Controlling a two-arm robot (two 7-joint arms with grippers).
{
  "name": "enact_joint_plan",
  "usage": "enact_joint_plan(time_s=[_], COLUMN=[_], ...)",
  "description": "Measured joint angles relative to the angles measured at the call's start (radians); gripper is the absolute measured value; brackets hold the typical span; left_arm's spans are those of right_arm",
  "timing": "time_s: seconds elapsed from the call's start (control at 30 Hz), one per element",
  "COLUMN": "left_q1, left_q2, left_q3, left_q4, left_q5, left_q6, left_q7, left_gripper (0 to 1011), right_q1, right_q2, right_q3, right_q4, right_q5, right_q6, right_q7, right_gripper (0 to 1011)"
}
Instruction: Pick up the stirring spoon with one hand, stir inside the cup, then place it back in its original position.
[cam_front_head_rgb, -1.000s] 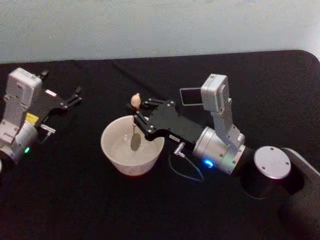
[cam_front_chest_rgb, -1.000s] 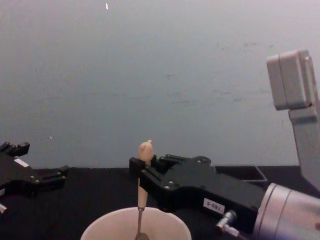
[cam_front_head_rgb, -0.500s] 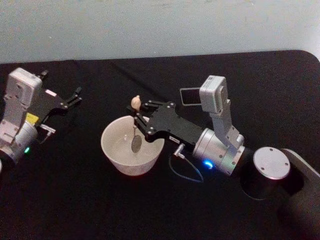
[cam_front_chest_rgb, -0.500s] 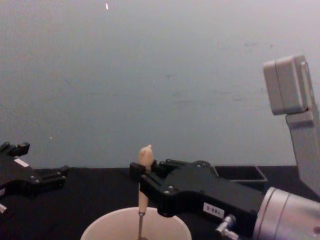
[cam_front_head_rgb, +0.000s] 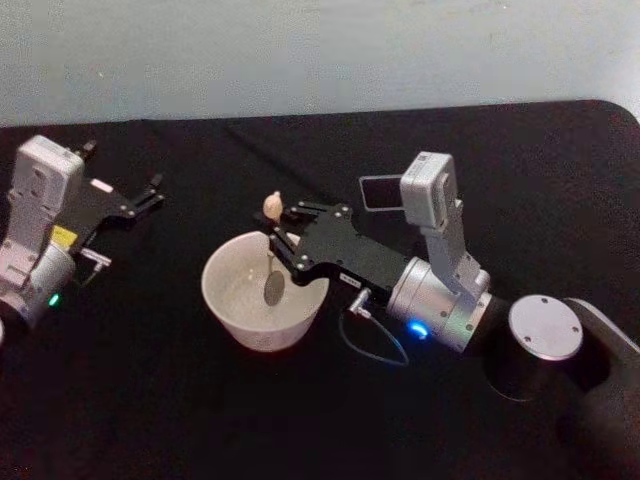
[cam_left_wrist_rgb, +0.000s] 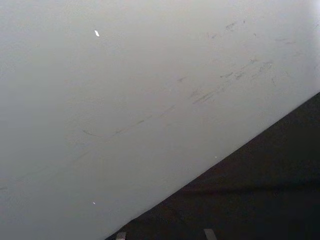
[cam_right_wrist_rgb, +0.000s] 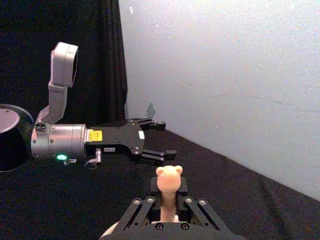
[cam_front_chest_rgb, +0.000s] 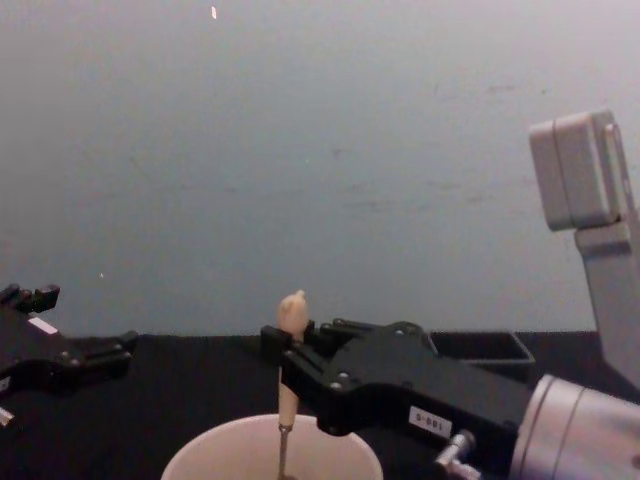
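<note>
Spoon (cam_front_head_rgb: 271, 262) hangs upright in the cup (cam_front_head_rgb: 215, 300) in my head view, bowl low inside, right gripper (cam_front_head_rgb: 280, 236) clamped on the cream handle just above the rim. Left gripper (cam_front_head_rgb: 150, 192) sits well left of the cup, fingers spread, empty; the grey holder (cam_front_head_rgb: 378, 192) stands behind the cup. Chest view: handle vertical over the cup. Right wrist view: knob pokes above the closed jaws. I judge it light, stiff, slim; grip the handle firmly or it pivots.

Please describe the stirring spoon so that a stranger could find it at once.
On the black table, find the wide pale cream cup. Standing upright in it, held by the right hand, is the slim spoon; its beige bear-shaped knob sets it apart.
</note>
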Motion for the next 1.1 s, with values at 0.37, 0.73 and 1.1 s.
enact_joint_plan(time_s=[0.37, 0.73, 1.1], left_q1=[0.0, 0.0, 0.0], left_q2=[0.0, 0.0, 0.0], left_q3=[0.0, 0.0, 0.0], left_q4=[0.0, 0.0, 0.0], left_q5=[0.0, 0.0, 0.0], left_q6=[0.0, 0.0, 0.0], left_q7=[0.0, 0.0, 0.0], left_gripper=[1001, 1001, 1001], right_q1=[-0.021, -0.048, -0.071], right_q2=[0.02, 0.048, 0.064], right_q3=[0.013, 0.018, 0.001], right_q4=[-0.031, -0.071, -0.103], right_q5=[0.006, 0.021, 0.029], right_q6=[0.004, 0.015, 0.021], right_q7=[-0.001, 0.007, 0.023], right_gripper=[173, 173, 173])
